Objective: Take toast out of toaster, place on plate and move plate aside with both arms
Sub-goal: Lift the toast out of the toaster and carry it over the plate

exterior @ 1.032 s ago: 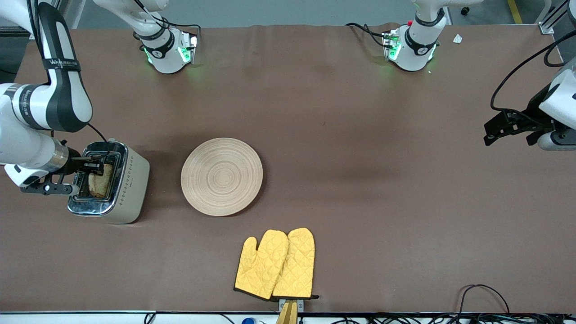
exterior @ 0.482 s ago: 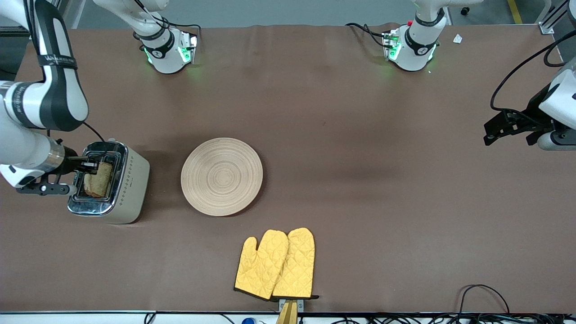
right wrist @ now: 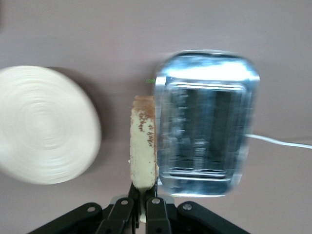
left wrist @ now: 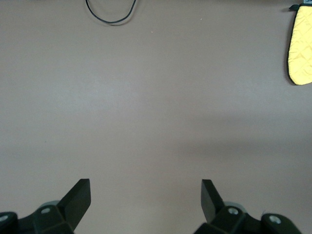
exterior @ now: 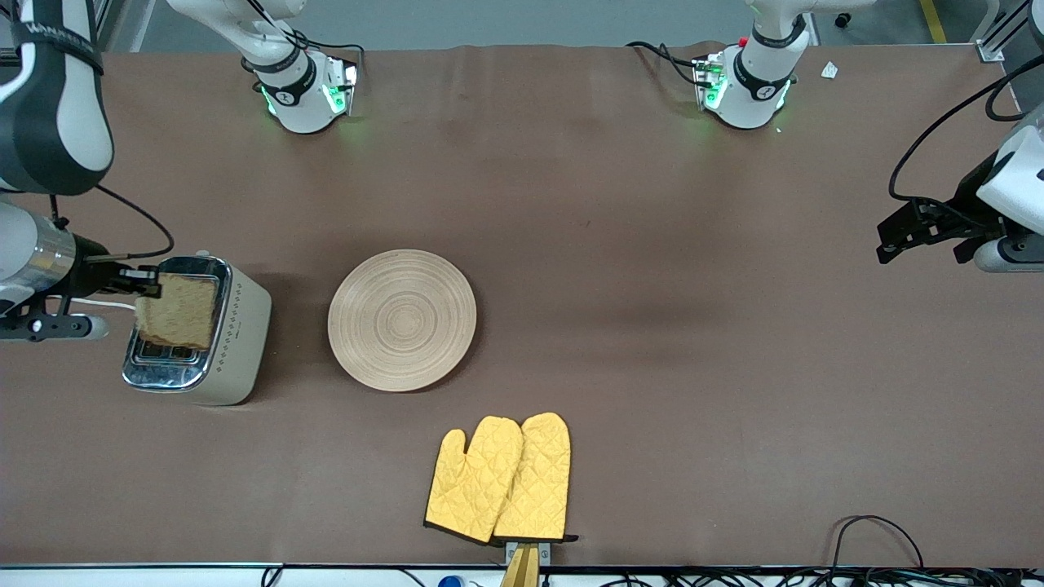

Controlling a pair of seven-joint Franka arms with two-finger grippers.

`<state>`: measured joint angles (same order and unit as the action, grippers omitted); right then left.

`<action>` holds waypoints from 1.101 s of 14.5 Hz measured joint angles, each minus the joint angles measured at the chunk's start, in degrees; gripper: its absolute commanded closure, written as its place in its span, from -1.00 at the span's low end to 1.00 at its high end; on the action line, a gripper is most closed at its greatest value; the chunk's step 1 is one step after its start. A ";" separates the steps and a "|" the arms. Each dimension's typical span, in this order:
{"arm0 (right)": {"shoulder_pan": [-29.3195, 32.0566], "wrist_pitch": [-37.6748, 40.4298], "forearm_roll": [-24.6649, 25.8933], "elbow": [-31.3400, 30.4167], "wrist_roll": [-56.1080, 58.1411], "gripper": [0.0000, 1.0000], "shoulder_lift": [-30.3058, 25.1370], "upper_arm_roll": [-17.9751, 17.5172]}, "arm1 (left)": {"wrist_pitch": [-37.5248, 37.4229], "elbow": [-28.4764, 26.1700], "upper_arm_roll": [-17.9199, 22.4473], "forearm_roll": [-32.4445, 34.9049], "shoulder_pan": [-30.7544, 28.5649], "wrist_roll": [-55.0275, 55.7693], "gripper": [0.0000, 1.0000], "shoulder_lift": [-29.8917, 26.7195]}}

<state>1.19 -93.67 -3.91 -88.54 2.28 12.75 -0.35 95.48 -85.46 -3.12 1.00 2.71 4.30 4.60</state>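
Observation:
A brown slice of toast (exterior: 175, 310) hangs above the toaster (exterior: 232, 342), lifted clear of its slots. My right gripper (exterior: 143, 281) is shut on the toast's top edge; in the right wrist view the toast (right wrist: 143, 146) shows edge-on between the fingers, with the right gripper (right wrist: 143, 209) clamped on it. The round wooden plate (exterior: 402, 319) lies on the table beside the toaster, toward the left arm's end. My left gripper (exterior: 897, 236) waits open in the air over the left arm's end of the table; the left gripper (left wrist: 145, 195) has only bare table under it.
The chrome-topped toaster (right wrist: 204, 131) stands at the right arm's end. A pair of yellow oven mitts (exterior: 499, 479) lies nearer the front camera than the plate; one mitt (left wrist: 300, 46) also shows in the left wrist view. A black cable (exterior: 877, 530) loops near the table's front edge.
My right gripper closed on the toast and raised it out of the toaster slot. The left arm has not moved.

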 measured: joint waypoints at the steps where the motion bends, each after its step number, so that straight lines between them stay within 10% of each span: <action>1: -0.30 -0.09 -1.96 0.07 0.00 0.99 0.03 0.00 | 0.00 0.00 0.00 0.00 0.00 0.00 -1.00 0.00; 16: -8.86 -18.92 -26.45 -15.05 -5.25 0.99 5.79 -0.07 | -0.03 -0.07 0.00 0.00 -0.02 0.01 -1.00 0.00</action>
<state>-7.67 -112.59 -30.36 -103.58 -2.98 18.55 -0.42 95.45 -85.54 -3.12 1.00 2.69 4.31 4.60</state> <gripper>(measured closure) 0.930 0.000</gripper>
